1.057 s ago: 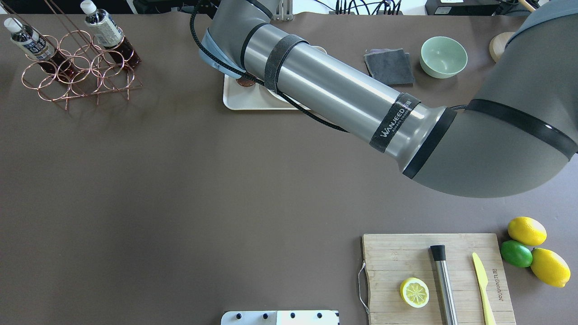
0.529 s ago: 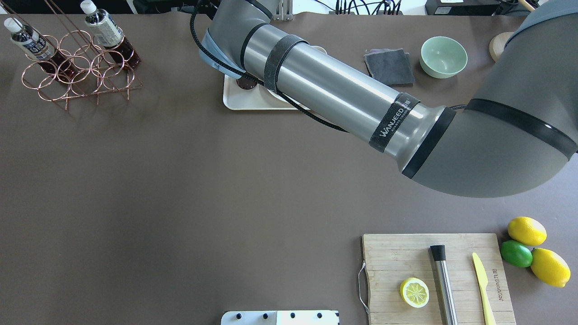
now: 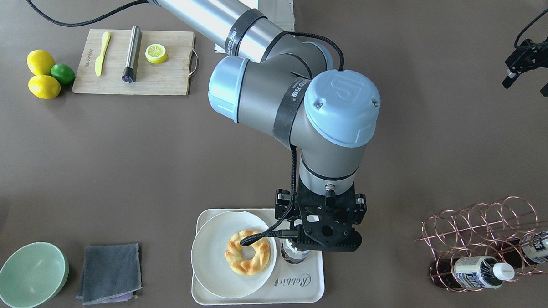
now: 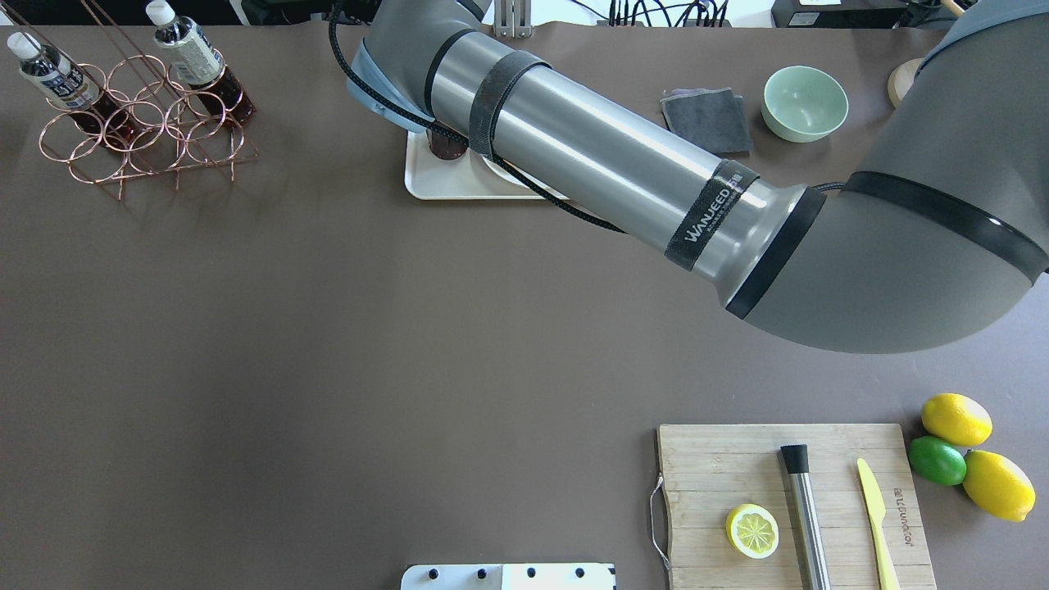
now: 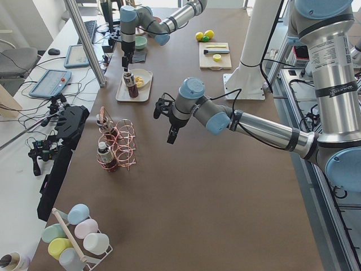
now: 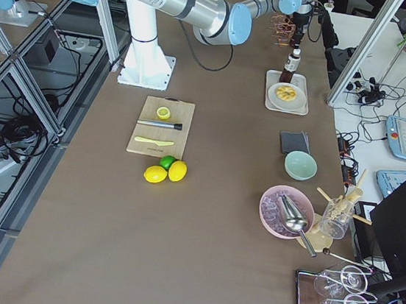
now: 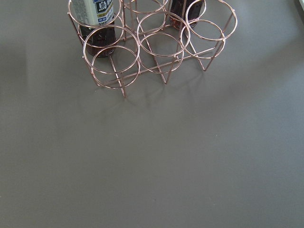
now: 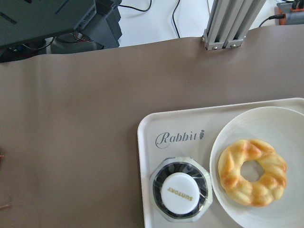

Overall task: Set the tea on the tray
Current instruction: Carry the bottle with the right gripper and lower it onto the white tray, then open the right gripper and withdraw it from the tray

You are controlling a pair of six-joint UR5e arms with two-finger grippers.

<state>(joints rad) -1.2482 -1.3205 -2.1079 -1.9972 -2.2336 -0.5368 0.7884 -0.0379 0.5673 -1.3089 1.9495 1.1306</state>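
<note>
A tea bottle [image 8: 180,192] with a white cap stands upright on the cream "Rabbit" tray [image 8: 152,137], next to a round plate. It also shows in the front view [image 3: 293,254] and the overhead view [image 4: 447,143]. My right gripper [image 3: 323,233] hangs straight above it, lifted clear of the cap in the left side view [image 5: 124,59]; its fingers are hidden, and it reads as open. My left gripper [image 3: 527,85] is open and empty, away from the tray. Two more tea bottles [image 3: 477,273] lie in a copper wire rack [image 3: 481,225].
A white plate [image 3: 211,266] with a doughnut [image 3: 248,252] fills the tray's other half. A grey cloth [image 3: 110,267] and a green bowl [image 3: 33,273] lie beside the tray. A cutting board [image 3: 167,82] with lemon half, knife and muddler, plus lemons and a lime, sits far off.
My right arm is still over the tray and has barely moved. The bottle on the tray now shows more from under the arm and stands on its own.
</note>
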